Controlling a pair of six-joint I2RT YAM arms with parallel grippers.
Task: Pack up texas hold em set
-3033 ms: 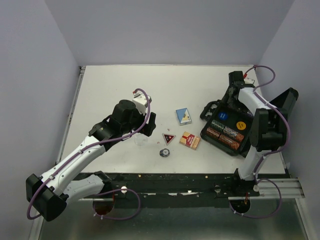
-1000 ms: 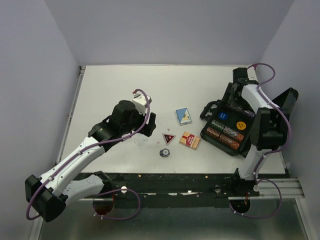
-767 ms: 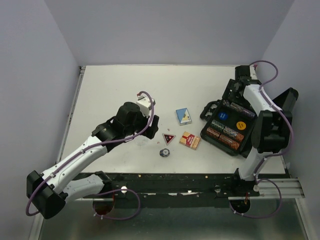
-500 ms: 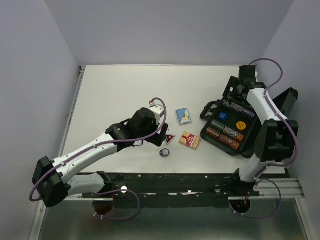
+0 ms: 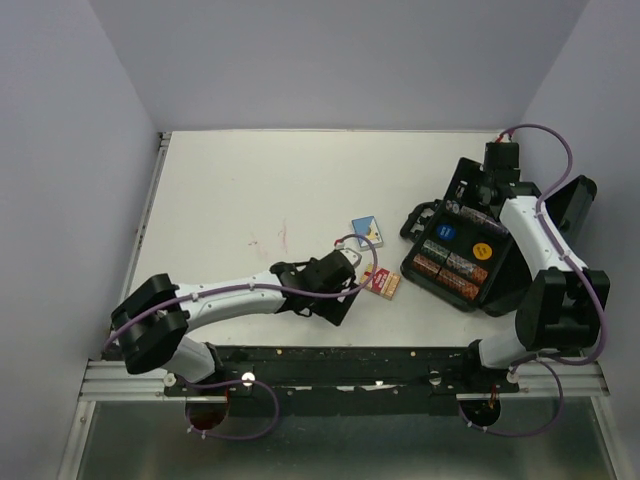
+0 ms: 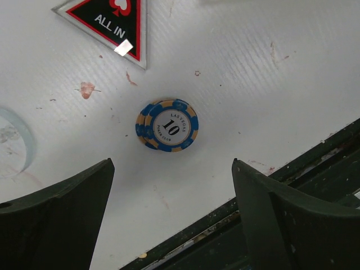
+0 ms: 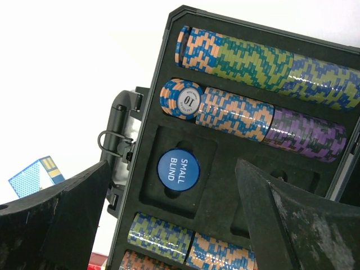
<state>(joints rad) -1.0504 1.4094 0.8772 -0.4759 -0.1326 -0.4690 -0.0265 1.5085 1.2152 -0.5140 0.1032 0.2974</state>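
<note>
The black case [image 5: 458, 262] lies open at the right, with chip rows [image 7: 253, 56], a blue SMALL BLIND marker [image 7: 178, 170] and an orange marker [image 5: 481, 250] in its foam. My right gripper [image 7: 171, 164] hangs open and empty above the blue marker. My left gripper [image 6: 171, 163] is open and empty just above a small stack of blue "10" chips [image 6: 167, 125] on the table. The red-black triangular ALL IN marker [image 6: 112, 22] lies beyond the chips. A clear marker [image 6: 11, 143] shows at the left edge. The blue card box [image 5: 367, 232] and the red card box [image 5: 384, 284] lie left of the case.
The white table [image 5: 250, 190] ends at a black front rail [image 6: 253, 214], close in front of the chip stack. The left arm [image 5: 240, 297] stretches low along the table's front. The case's latch and handle [image 7: 115, 140] stick out toward the blue card box.
My left arm has swung right and toward the front edge, from beside the clear marker to over the chip stack. My right gripper has moved toward the far end of the case.
</note>
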